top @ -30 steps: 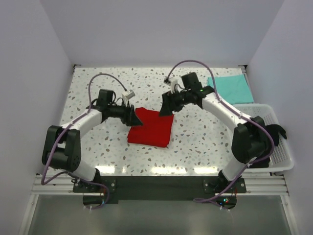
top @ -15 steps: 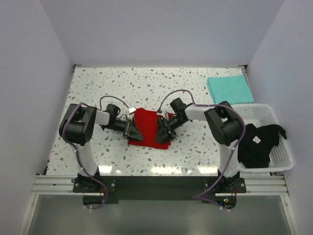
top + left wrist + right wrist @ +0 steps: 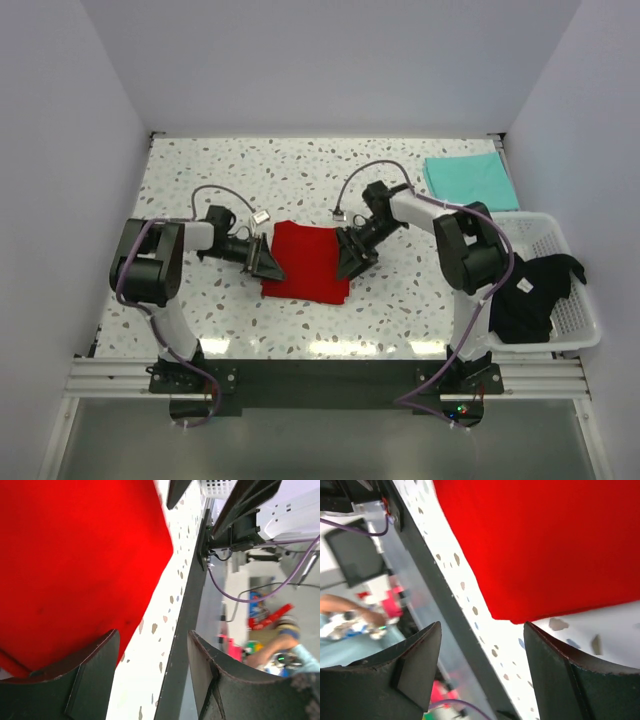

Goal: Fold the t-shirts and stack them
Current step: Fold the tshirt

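1. Three t-shirts around a speckled counter (image 3: 200, 170); red t-shirt (image 3: 305, 265) folded flat at its middle.
2. White basket (image 3: 580, 330) at the right edge, with the black t-shirt (image 3: 525, 295) heaped inside and spilling over the rim.
3. Mint-teal t-shirt (image 3: 470, 182) folded flat at the far right corner.
4. Left claw (image 3: 265, 262): spread wide at the red t-shirt's left edge, pinching nothing.
5. Right claw (image 3: 352, 257): spread wide at its right edge, likewise empty.

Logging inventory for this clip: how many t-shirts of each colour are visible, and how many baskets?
Red t-shirt: 1
Mint-teal t-shirt: 1
Black t-shirt: 1
White basket: 1
Total: 4
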Action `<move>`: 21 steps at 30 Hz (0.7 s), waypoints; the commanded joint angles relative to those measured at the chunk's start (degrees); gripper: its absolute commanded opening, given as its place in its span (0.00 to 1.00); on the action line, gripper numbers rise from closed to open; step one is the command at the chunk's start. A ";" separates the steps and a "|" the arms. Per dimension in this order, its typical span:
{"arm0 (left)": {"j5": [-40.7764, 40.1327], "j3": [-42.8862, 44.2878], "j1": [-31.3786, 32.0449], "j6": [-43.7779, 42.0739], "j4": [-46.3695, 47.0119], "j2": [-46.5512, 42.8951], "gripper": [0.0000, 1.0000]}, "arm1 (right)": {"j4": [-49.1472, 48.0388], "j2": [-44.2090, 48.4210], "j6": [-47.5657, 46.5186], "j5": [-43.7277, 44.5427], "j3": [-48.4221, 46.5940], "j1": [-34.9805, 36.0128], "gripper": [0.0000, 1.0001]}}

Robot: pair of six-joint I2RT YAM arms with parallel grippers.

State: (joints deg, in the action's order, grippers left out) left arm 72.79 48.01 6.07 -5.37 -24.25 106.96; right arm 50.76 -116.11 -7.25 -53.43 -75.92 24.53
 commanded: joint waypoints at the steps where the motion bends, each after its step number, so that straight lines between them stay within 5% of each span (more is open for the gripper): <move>1: -0.90 7.16 1.05 -1.86 2.15 -7.28 0.62 | 8.91 4.23 -9.71 4.82 -10.98 -0.63 0.70; 6: -4.49 10.52 1.93 23.40 28.94 -4.75 0.61 | 1.10 -0.15 -1.47 4.83 -18.64 -2.03 0.69; 10: -7.75 15.08 2.46 33.04 42.42 3.32 0.60 | -5.14 -5.94 4.77 2.81 -20.93 -2.65 0.68; 21: -12.24 21.51 -0.61 33.23 42.44 16.53 0.57 | -10.25 -18.43 6.10 6.58 -26.91 -8.71 0.65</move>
State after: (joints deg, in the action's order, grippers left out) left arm 62.04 67.42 7.42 26.39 13.80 122.93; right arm 43.70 -132.53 -0.40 -53.12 -99.68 17.52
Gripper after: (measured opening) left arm 0.571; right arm 0.656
